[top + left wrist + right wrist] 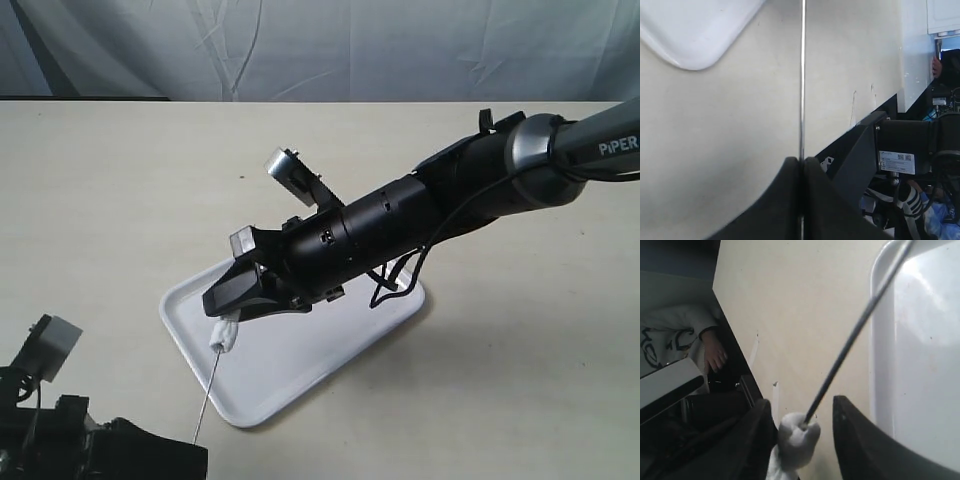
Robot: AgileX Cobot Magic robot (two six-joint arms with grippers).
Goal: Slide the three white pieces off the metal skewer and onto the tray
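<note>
Two fingers [860, 440] flank white pieces [796, 437] — near tray [880, 350] rim.

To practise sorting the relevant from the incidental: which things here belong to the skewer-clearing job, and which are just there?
Job: metal skewer, white pieces on it, white tray, left gripper holding the skewer, right gripper around the pieces.
Just there: table, grey backdrop cloth, a bystander's hand.
</note>
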